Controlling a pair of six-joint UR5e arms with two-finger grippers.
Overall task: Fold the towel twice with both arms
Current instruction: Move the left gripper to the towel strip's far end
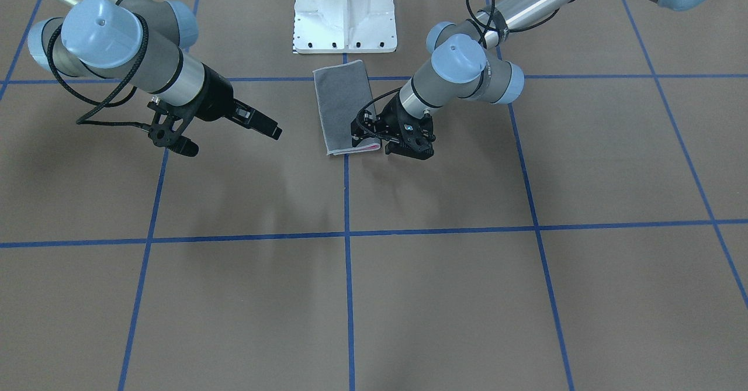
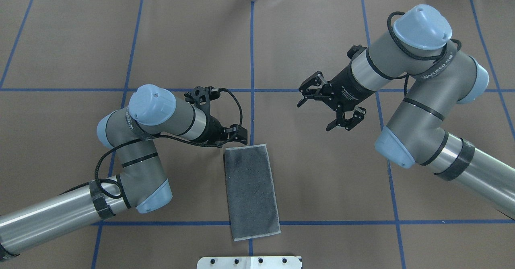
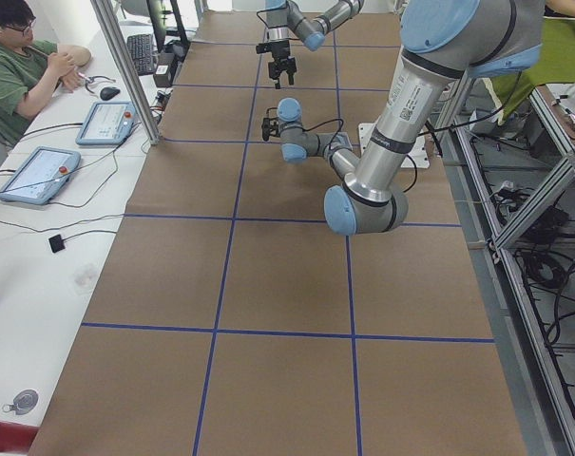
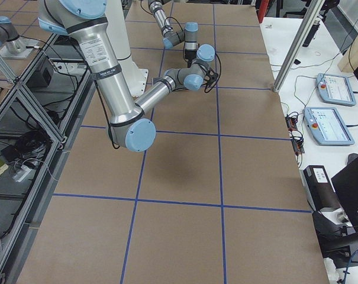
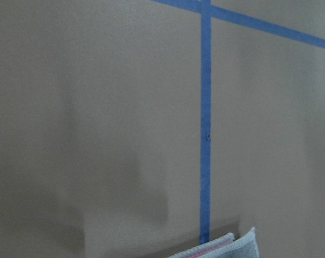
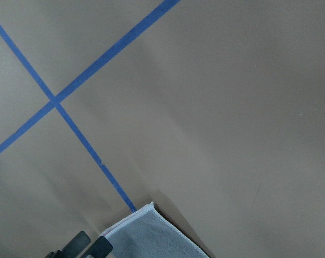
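Towel: folded into a narrow rectangle, dark grey face up, laid flat on the counter across the centre blue tape line, just before the white pedestal. A pink edge is seen at one far corner.
Left end effector: positioned low beside that corner; its opening cannot be told.
Right end effector: held above the counter, spread wide, nothing gripped, well apart from the towel.
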